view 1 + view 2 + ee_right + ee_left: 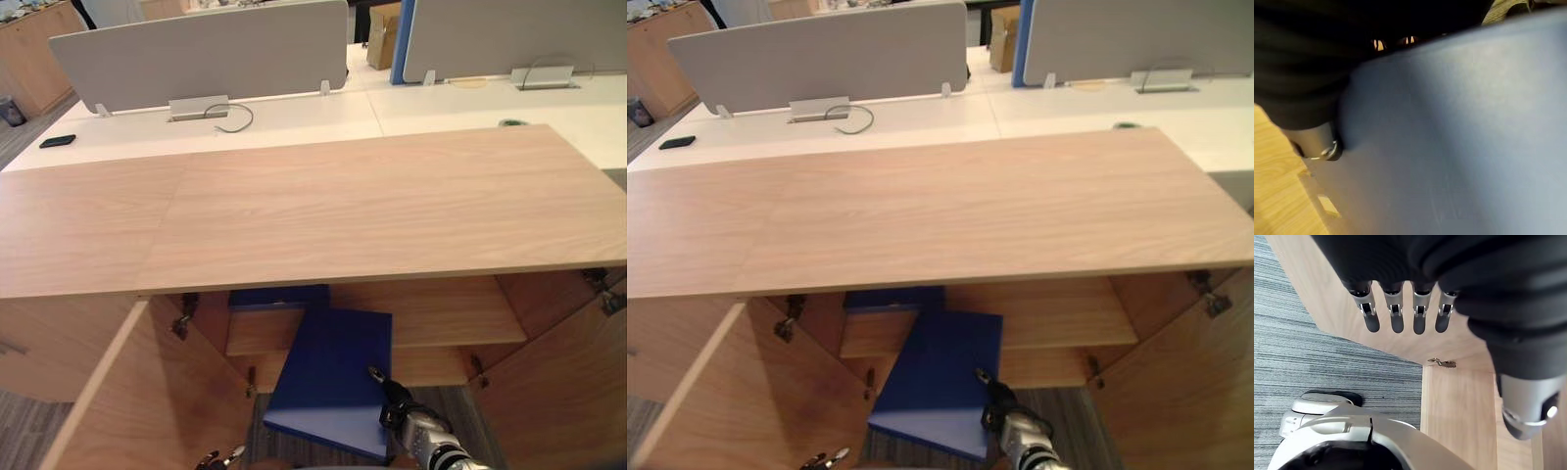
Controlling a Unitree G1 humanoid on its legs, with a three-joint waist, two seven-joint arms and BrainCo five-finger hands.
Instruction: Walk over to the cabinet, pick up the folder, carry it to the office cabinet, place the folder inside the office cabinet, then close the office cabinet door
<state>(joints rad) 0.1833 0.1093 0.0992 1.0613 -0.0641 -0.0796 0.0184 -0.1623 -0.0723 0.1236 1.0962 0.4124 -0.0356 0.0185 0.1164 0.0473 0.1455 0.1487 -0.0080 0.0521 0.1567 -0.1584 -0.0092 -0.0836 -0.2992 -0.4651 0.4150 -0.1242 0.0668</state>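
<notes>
Right hand [398, 403] thumb clamps blue folder [328, 382], fingers apparently underneath | left hand [1419, 318] straight-fingered, empty

A blue folder [328, 377] is held tilted in front of the open cabinet [343, 206], below its wide wooden top. It is pinched near its right edge by the right hand [397, 403], with the thumb laid on its face. The left door [157, 401] and the right door [558, 392] are swung open. A second blue item [279, 297] is seen on the shelf [441, 313] behind. Fingertips of the left hand [220, 458] are seen beside the left door. A black phone [57, 140] is laid on the white desk [294, 113] beyond.
</notes>
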